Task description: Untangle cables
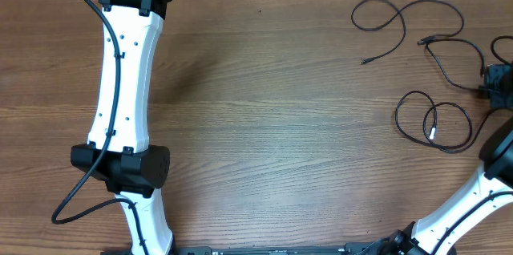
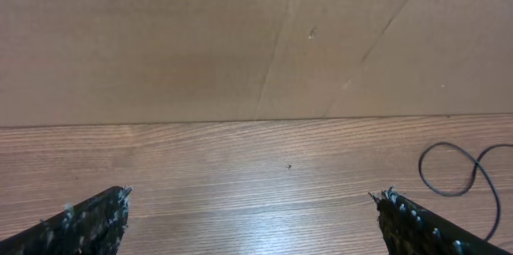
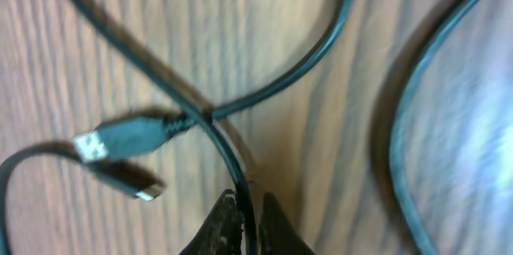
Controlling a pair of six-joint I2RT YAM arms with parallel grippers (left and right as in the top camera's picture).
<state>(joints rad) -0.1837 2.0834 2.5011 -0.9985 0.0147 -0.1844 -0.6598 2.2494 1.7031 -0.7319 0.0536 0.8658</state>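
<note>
Three thin black cables lie at the table's far right. One makes loops at the top right point(image 1: 401, 16). A second point(image 1: 449, 74) runs from a small plug toward my right gripper point(image 1: 498, 85). A third point(image 1: 437, 123) is coiled below with a silvery tip. In the right wrist view my right gripper point(image 3: 250, 203) is shut on a black cable point(image 3: 240, 159), just below where it crosses another cable. A USB plug point(image 3: 120, 139) and a second plug point(image 3: 132, 183) lie to the left. My left gripper point(image 2: 255, 195) is wide open and empty over bare wood, far from the cables.
A brown board wall point(image 2: 240, 38) stands along the table's back edge. A cable loop point(image 2: 457, 171) shows at the right of the left wrist view. The left arm point(image 1: 124, 87) spans the left side, with a thick black wire point(image 1: 76, 195) near its base.
</note>
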